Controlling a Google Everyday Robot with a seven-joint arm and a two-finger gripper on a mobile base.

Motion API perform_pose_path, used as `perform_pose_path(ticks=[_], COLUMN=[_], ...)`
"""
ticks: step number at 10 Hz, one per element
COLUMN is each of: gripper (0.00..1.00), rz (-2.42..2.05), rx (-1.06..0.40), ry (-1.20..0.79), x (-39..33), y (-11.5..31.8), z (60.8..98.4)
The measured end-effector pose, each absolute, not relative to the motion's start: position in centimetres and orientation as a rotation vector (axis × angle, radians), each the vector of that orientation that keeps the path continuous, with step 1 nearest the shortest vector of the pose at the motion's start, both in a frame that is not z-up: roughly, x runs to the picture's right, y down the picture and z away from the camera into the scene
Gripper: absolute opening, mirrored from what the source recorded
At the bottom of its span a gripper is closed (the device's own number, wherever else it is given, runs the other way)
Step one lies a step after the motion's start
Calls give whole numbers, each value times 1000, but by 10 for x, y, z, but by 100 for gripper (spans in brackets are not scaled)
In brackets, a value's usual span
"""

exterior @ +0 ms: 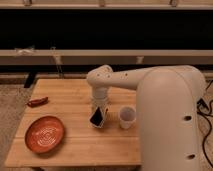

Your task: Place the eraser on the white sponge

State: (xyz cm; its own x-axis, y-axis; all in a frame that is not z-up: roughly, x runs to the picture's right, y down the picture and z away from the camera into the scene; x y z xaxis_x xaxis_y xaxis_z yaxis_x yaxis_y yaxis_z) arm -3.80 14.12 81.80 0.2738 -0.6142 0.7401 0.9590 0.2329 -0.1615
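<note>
A light wooden slatted table (75,142) fills the lower left of the frame, standing on a pale speckled floor before a dark wall with long horizontal rails. My gripper (99,109) hangs at the table's centre, pointing down; I cannot tell how it is set. The flat black rectangular eraser (96,118) sits tilted just below it, over the small off-white sponge (102,123). A translucent plastic cup (127,117) stands just right. A round orange-red ridged plate (45,133) lies lower left; a dark red object (37,102) rests at the left edge. No writing is readable.
</note>
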Motion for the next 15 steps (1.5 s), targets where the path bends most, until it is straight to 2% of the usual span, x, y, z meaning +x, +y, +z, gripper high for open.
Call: perform_pose_path(ticks=[1, 7, 12, 15], gripper=[80, 80, 80, 80], rz=[-1179, -1185, -1105, -1106], rx=[-687, -708, -660, -658], ry=[-609, -597, -618, -623], x=[-39, -38, -19, -20], y=[143, 144, 106, 106], z=[818, 820, 821, 821])
